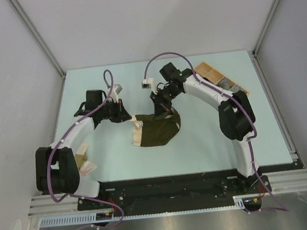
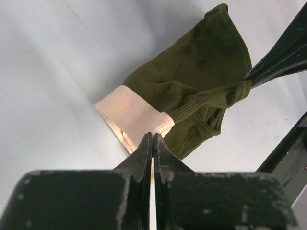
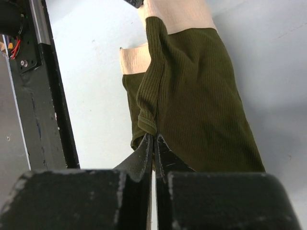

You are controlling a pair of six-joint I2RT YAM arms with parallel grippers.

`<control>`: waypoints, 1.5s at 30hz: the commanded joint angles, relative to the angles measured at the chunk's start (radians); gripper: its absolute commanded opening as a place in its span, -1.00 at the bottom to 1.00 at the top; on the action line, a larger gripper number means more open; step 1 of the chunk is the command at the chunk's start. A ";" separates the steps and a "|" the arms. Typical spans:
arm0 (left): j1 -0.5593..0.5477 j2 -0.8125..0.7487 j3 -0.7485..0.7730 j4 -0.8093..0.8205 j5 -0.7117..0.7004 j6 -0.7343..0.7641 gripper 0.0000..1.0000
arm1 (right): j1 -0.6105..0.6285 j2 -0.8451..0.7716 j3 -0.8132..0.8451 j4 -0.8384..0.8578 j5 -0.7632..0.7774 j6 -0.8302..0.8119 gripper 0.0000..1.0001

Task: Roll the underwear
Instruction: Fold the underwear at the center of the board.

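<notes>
One dark olive green underwear (image 1: 158, 131) with a pale pink-beige waistband (image 1: 138, 128) lies at the middle of the table. My left gripper (image 1: 127, 117) is shut on the waistband edge (image 2: 136, 115), seen in the left wrist view where the olive cloth (image 2: 201, 86) stretches away. My right gripper (image 1: 161, 110) is shut on a hem of the same olive underwear (image 3: 201, 96), and the cloth hangs taut between the two grippers. Another pale pink-beige garment (image 1: 84, 159) lies partly hidden beside the left arm.
A light wooden tray with compartments (image 1: 215, 77) stands at the back right, partly behind the right arm. The table's black front rail (image 3: 45, 96) shows in the right wrist view. Grey walls enclose the table on three sides.
</notes>
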 commanded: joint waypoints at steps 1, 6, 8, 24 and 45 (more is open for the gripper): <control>-0.002 -0.055 -0.002 -0.019 -0.028 0.014 -0.99 | 0.021 -0.064 -0.016 -0.006 -0.022 -0.028 -1.00; -0.005 -0.046 0.024 -0.031 -0.062 0.033 -0.99 | 0.016 -0.061 0.001 -0.008 -0.012 -0.029 -1.00; -0.008 -0.032 0.058 -0.028 -0.077 0.033 -0.99 | 0.010 -0.056 0.014 -0.006 -0.010 -0.023 -1.00; -0.069 -0.061 0.107 -0.103 -0.109 0.131 -0.99 | -0.041 -0.073 0.030 -0.063 -0.062 -0.060 -1.00; -0.120 -0.169 -0.020 -0.146 -0.163 0.151 -0.99 | 0.028 -0.105 -0.093 -0.109 -0.052 -0.134 -1.00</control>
